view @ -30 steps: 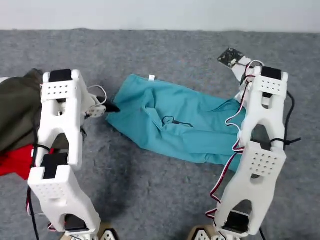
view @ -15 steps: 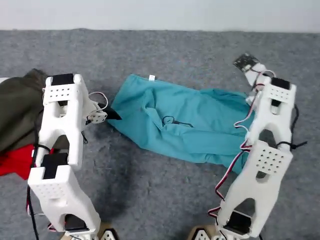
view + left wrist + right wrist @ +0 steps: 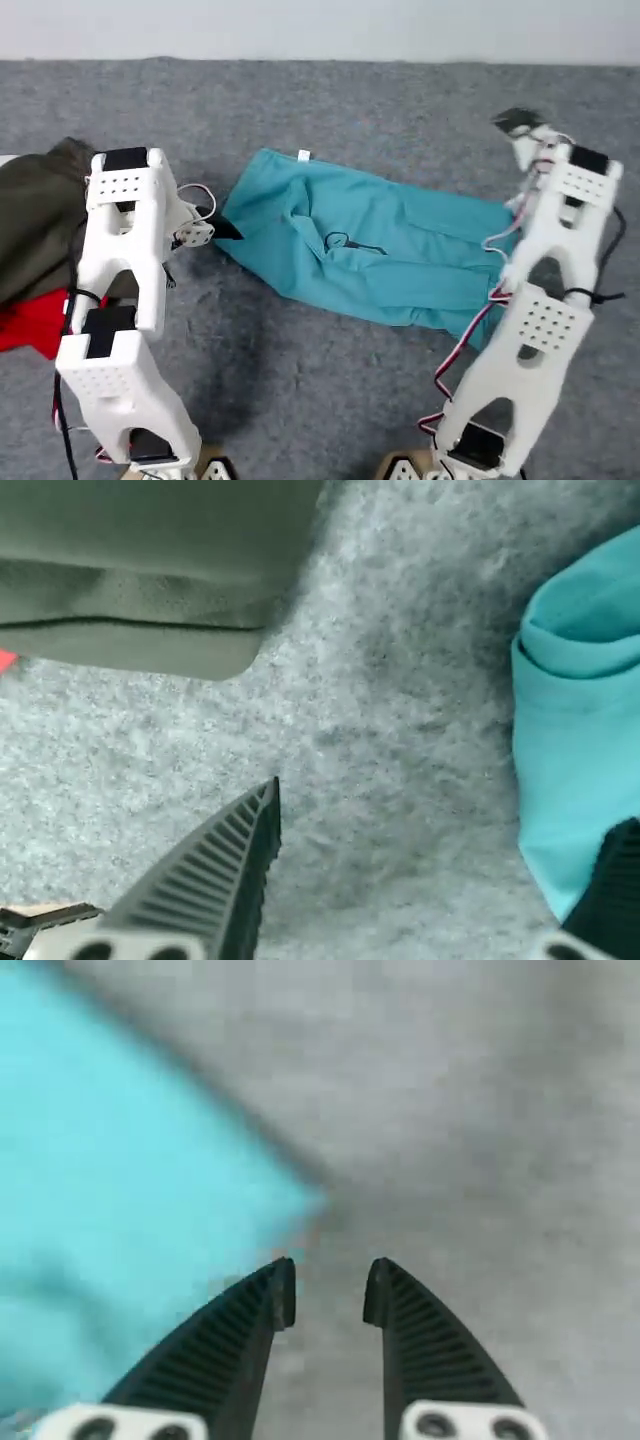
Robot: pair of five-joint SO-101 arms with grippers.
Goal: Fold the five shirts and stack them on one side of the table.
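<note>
A teal shirt (image 3: 370, 250) lies crumpled lengthwise across the middle of the grey table. My left gripper (image 3: 218, 226) is at the shirt's left end, low over the carpet. In the left wrist view it (image 3: 450, 805) stands wide open, with the teal shirt's edge (image 3: 580, 720) beside one finger and bare carpet between the two. My right arm (image 3: 560, 230) is at the shirt's right end. In the right wrist view my right gripper (image 3: 330, 1285) is open by a narrow gap over bare carpet, just off the teal corner (image 3: 130, 1200).
An olive shirt (image 3: 35, 220) lies on a red one (image 3: 30, 322) at the table's left edge; the olive one (image 3: 150, 570) is close to my left gripper. The grey carpet (image 3: 330, 390) runs on in front of the teal shirt and behind it.
The right arm has swung to the right, off the shirt's right end, and that end now lies uncovered. The left arm has barely shifted.
</note>
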